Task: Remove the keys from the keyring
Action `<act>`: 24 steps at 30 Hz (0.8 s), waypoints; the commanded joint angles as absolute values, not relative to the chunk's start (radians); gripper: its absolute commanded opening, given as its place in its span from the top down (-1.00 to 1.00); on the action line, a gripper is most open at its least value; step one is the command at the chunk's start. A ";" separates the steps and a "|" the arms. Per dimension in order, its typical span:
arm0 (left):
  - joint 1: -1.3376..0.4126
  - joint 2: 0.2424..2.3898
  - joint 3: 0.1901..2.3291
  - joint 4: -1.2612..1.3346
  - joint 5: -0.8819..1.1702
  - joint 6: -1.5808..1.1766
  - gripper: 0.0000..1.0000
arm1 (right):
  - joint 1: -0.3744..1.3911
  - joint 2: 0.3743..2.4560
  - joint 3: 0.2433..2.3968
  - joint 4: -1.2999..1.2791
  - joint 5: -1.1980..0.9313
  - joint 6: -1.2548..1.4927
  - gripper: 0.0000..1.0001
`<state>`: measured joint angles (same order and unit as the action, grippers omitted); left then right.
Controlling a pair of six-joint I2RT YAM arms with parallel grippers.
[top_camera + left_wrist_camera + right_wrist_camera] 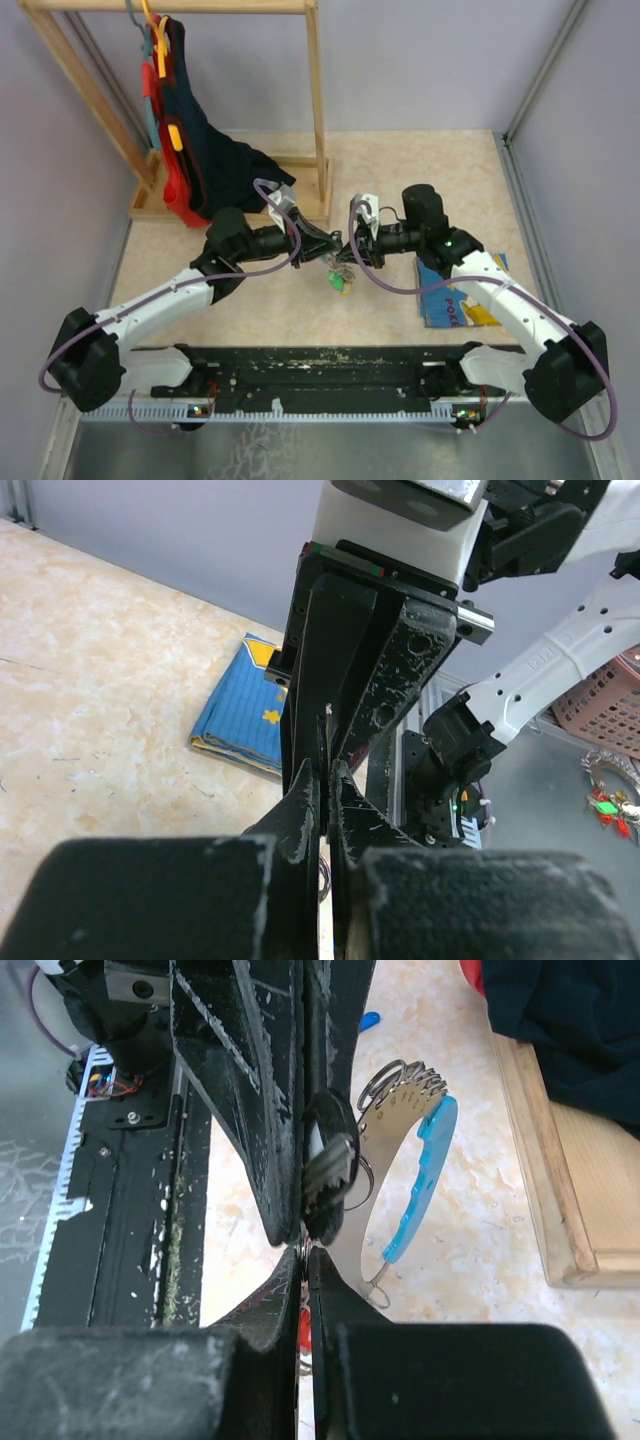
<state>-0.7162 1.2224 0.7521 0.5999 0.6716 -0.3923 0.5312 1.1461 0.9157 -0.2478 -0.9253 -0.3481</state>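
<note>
The left tool and right tool meet tip to tip above the bench, both pinched closed on the keyring. The keys dangle beneath them.

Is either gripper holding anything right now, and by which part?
Both. The left gripper and right gripper are shut tip to tip on the keyring, near its rings; the exact pinch point is hidden. Its strap loop and keys hang free.
</note>
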 commanded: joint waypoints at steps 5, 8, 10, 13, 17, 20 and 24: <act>-0.712 1.119 0.664 0.679 0.666 -0.375 1.00 | 0.506 1.111 0.983 -0.319 -1.063 -0.509 1.00; -0.709 1.099 0.626 0.680 0.665 -0.362 1.00 | 0.506 1.120 0.983 -0.321 -1.091 -0.512 1.00; -0.707 1.089 0.606 0.680 0.663 -0.349 1.00 | 0.504 1.126 0.982 -0.319 -1.101 -0.507 1.00; -0.706 1.083 0.587 0.680 0.660 -0.334 1.00 | 0.505 1.137 0.978 -0.306 -1.123 -0.491 1.00; -0.704 1.098 0.587 0.682 0.656 -0.326 1.00 | 0.505 1.151 0.969 -0.278 -1.139 -0.456 1.00; -0.704 1.112 0.601 0.692 0.654 -0.332 1.00 | 0.508 1.161 0.955 -0.233 -1.129 -0.410 1.00; -0.703 1.119 0.629 0.708 0.637 -0.347 1.00 | 0.529 1.176 0.941 -0.219 -1.081 -0.394 1.00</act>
<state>-0.7105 1.1110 0.5964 0.6640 0.6586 -0.3462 0.5148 1.1717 0.9241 -0.3161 -1.0653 -0.4236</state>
